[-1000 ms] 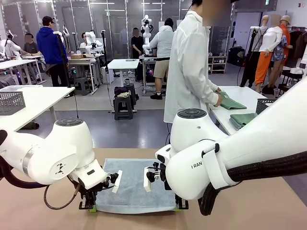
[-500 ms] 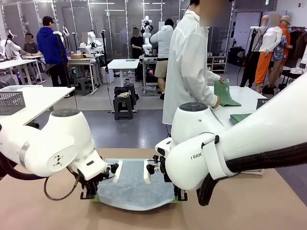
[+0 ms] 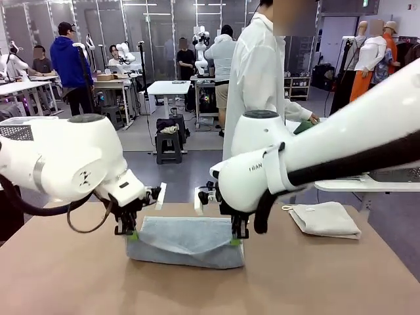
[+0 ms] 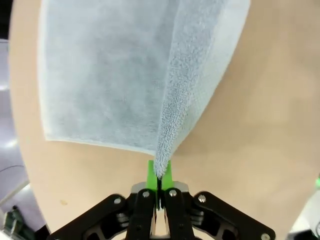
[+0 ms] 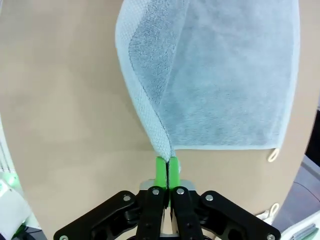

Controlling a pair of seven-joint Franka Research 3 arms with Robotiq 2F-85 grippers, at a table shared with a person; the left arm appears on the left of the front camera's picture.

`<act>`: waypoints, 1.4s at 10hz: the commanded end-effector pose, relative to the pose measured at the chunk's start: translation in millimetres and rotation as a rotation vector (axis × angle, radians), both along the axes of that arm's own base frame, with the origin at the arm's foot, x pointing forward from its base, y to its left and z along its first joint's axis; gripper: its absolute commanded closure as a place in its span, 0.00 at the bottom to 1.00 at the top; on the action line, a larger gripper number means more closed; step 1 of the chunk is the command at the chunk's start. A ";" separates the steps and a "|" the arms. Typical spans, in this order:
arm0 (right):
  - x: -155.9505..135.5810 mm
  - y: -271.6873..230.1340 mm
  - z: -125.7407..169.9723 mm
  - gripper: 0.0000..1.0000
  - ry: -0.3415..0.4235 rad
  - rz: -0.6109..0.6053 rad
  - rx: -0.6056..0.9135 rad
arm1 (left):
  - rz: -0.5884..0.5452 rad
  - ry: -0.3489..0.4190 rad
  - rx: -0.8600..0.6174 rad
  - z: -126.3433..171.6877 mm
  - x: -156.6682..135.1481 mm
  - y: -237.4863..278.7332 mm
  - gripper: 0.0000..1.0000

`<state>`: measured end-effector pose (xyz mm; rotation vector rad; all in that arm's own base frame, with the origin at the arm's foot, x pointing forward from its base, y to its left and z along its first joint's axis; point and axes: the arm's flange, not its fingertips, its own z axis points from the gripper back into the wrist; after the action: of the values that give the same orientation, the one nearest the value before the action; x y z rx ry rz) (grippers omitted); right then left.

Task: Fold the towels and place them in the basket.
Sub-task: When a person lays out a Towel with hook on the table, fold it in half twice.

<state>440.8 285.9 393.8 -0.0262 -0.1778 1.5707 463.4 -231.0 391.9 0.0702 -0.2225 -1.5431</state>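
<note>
A grey-blue towel (image 3: pixel 187 241) lies at the middle of the tan table (image 3: pixel 315 282), its near edge lifted and doubling over the rest. My left gripper (image 3: pixel 133 233) is shut on the towel's left corner, and my right gripper (image 3: pixel 235 239) is shut on its right corner. In the left wrist view the green pads (image 4: pixel 151 170) pinch a ridge of the towel (image 4: pixel 110 75). The right wrist view shows my right gripper (image 5: pixel 167 164) clamping the towel (image 5: pixel 230 75), whose corner loop (image 5: pixel 272 155) rests on the table. A folded cream-white towel (image 3: pixel 325 218) lies at the right. The basket is hidden.
A person in a white lab coat (image 3: pixel 259 79) stands at the far side, turned to a white side table (image 3: pixel 367 185) on the right, with a bit of green cloth (image 3: pixel 303 125) at the hands. Bare tabletop lies in front of the towel.
Both grippers have risen and moved toward the far side with the towel's near edge, so the flat towel is now doubled over. The person has lifted the green cloth.
</note>
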 end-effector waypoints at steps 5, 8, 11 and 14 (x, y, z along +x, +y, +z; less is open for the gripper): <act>68.0 11.0 23.5 0.99 0.047 -0.055 0.018 | 0.039 0.073 -0.007 25.6 72.3 -15.6 0.96; 76.9 5.9 21.0 0.99 0.053 -0.064 0.026 | 0.005 0.063 -0.007 22.4 74.1 -9.7 0.96; 72.4 3.1 23.5 0.99 0.043 -0.042 0.025 | 0.039 0.063 -0.017 24.6 73.0 -10.2 0.96; 101.9 -5.1 6.3 0.99 0.067 -0.067 0.100 | 0.021 0.058 -0.052 13.6 92.2 -5.2 0.96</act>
<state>525.3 283.7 406.4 0.0567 -0.1674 1.4972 542.3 -237.8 407.2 -0.0001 -0.1817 -1.5019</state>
